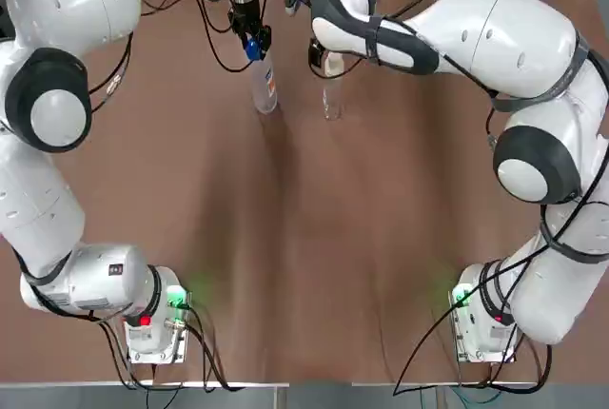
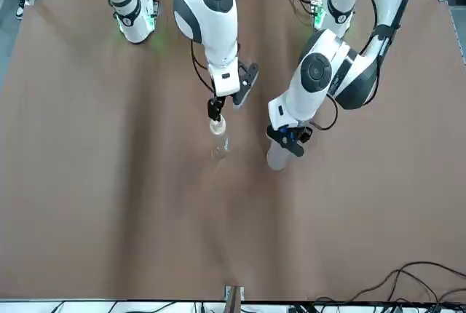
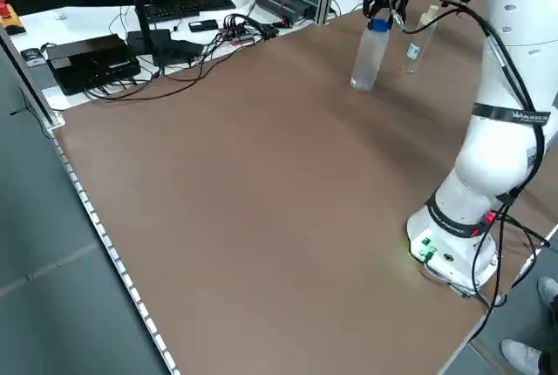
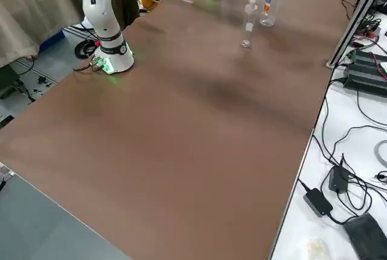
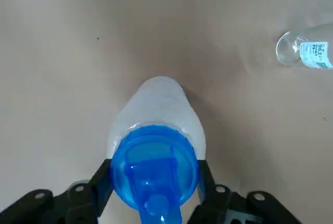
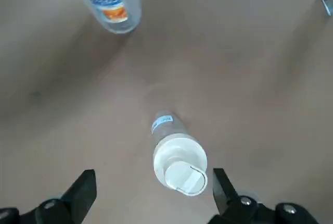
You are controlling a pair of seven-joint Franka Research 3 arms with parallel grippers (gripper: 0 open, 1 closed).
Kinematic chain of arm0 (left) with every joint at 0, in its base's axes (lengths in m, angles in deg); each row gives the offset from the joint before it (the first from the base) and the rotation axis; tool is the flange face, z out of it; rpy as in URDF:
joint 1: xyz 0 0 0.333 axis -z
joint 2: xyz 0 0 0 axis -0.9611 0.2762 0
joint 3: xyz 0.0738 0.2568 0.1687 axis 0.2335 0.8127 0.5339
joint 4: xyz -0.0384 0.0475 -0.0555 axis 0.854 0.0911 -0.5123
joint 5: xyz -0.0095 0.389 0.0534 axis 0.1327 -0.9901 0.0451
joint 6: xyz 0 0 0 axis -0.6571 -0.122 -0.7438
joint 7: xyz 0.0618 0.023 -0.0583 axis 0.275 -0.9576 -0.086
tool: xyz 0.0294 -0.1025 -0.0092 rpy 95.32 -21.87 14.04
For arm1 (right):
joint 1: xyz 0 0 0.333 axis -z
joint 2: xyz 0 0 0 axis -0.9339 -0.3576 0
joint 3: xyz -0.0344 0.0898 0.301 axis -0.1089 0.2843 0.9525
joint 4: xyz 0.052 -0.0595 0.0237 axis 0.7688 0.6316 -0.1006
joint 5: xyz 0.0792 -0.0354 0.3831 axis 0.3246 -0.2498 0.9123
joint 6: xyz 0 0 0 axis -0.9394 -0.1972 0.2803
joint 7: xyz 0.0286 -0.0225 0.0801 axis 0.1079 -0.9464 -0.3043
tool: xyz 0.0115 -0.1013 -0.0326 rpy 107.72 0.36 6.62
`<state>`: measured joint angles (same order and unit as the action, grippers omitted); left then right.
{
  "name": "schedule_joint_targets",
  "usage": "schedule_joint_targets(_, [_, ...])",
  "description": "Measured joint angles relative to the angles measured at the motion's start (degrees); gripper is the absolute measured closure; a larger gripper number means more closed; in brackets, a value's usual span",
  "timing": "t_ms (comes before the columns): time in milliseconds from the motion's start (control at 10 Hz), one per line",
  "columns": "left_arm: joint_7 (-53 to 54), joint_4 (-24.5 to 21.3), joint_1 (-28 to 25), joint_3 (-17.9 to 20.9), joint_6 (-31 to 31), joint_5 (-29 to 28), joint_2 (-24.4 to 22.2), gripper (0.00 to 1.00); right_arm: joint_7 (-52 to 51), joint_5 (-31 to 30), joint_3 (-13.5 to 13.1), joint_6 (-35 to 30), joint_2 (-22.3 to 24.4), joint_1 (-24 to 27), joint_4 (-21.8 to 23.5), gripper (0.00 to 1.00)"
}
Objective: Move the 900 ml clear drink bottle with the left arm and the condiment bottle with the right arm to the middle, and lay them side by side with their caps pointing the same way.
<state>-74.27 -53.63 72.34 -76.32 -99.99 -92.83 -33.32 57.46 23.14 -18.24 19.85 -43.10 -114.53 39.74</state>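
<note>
The clear drink bottle [image 1: 265,87] with a blue cap [image 5: 154,169] stands upright at the far middle of the brown table [image 1: 304,238]. My left gripper [image 1: 253,40] comes down from above and is shut on the cap, its fingers [image 5: 101,182] pressed against both sides. A hand's width to its right stands the small clear condiment bottle [image 1: 331,97] with a white cap [image 6: 180,170]. My right gripper [image 6: 152,190] hovers over it, open, with a wide gap on only one side of the cap. The front view shows both bottles [image 2: 277,156] [image 2: 220,143] upright.
Beyond the table's far edge lies a desk with cables and boxes [image 3: 96,57]. A cable-strewn bench [image 4: 357,72] runs along one side. The arm bases [image 1: 152,319] [image 1: 485,319] sit at the near edge, with wide bare table between them and the bottles.
</note>
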Motion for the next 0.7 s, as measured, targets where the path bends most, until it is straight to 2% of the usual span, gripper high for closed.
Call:
schedule_joint_targets(400, [-9.0,1.8,-0.8,0.1,0.0,0.0,0.0,0.32,-21.3,0.0,0.0,0.0,0.0,-0.3,0.1,0.01])
schedule_joint_targets(700, [-26.1,3.8,-1.1,0.1,0.0,0.0,0.0,0.32,-37.6,-0.1,-0.7,-0.1,-0.3,0.6,0.2,0.01])
